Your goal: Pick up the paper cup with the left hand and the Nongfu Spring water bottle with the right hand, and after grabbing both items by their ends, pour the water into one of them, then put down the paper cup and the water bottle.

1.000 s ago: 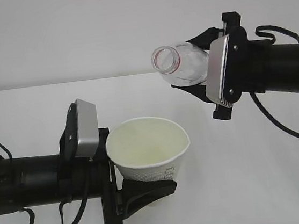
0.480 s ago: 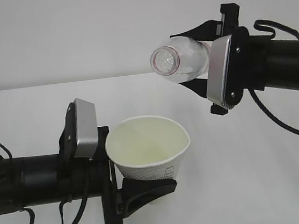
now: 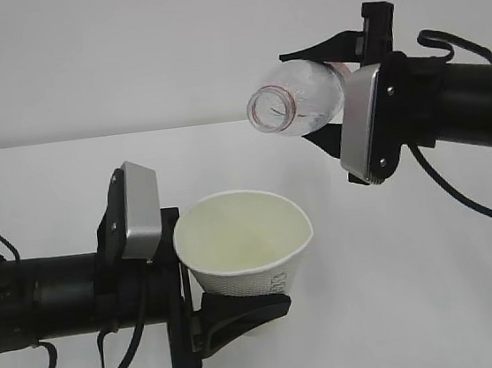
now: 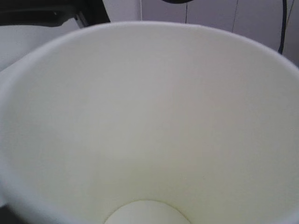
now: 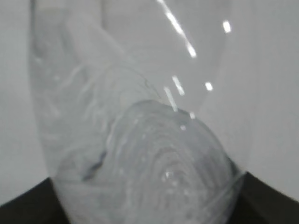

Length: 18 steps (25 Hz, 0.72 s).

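Bottle [image 3: 300, 100] mouth above, right of cup [image 3: 246, 244] rim; clear gap between.

Cup [image 3: 246, 244] in the left end effector [image 3: 234, 314] is white outside with faint dark print, cream inside. Bottle [image 3: 299, 100] in the right end effector [image 3: 342, 93] is clear, reddish ring at the mouth. Both end effectors black, worktop [image 3: 418, 289] white.

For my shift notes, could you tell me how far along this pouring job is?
Done: both items are lifted. In hand: the left end effector holds the white paper cup; the right end effector holds the clear plastic bottle tipped, uncapped, with no stream visible. Left: pouring into the cup, then setting both down.
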Available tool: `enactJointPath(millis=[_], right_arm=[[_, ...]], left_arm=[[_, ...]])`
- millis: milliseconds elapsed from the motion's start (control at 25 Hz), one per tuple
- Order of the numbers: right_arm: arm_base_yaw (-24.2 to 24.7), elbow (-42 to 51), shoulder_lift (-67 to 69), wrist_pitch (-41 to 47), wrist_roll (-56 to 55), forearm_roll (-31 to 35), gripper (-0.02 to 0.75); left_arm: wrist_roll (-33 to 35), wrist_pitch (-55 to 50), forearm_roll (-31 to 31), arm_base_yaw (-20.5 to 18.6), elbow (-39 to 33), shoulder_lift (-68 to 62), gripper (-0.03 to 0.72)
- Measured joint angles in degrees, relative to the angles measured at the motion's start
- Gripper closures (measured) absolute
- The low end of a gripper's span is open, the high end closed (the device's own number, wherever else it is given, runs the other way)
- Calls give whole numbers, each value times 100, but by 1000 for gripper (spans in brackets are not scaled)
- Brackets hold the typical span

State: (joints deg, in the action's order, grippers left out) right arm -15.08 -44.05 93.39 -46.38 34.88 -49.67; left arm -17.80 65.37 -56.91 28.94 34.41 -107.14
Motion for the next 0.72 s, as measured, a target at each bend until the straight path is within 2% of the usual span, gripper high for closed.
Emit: enactJointPath(millis=[440, 720], right_arm=[[0, 0, 0, 0, 293, 122, 242], [0, 0, 0, -14, 560, 122, 242]], left_arm=[[2, 0, -44, 9, 0, 0, 151], [12, 0, -44, 200, 0, 0, 151]])
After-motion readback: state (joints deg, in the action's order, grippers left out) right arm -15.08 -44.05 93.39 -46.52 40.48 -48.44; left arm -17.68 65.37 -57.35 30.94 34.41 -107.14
